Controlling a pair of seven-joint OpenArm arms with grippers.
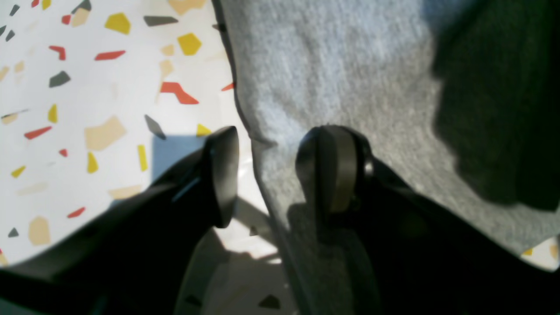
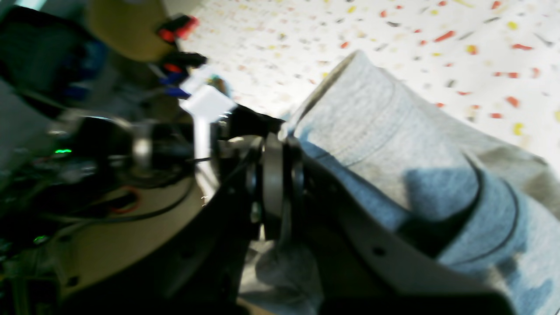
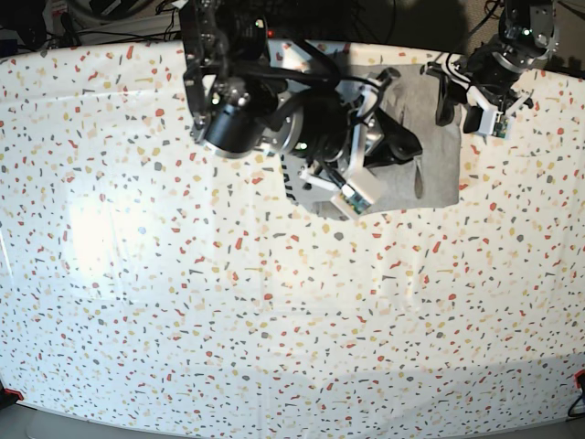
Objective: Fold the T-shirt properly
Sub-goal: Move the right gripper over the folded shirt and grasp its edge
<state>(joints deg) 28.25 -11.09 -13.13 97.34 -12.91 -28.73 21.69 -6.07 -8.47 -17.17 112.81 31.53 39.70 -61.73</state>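
The heather-grey T-shirt (image 3: 437, 169) lies crumpled at the far right of the table, plain side showing. My left gripper (image 1: 278, 175) is open and straddles the shirt's edge (image 1: 350, 87). One of its fingers (image 1: 332, 170) is over the cloth and the other is over the bare table. In the base view this left gripper (image 3: 452, 105) sits at the shirt's far right edge. My right gripper (image 2: 275, 183) is shut on a bunched part of the T-shirt (image 2: 376, 127), with a hemmed fold standing up beside it. The right arm (image 3: 311, 137) hides the shirt's left part.
The terrazzo-patterned table (image 3: 274, 320) stretches wide to the near side and the left. Cables and dark equipment (image 3: 110, 18) line the far edge. The table's far edge is close to the left arm (image 3: 512, 46).
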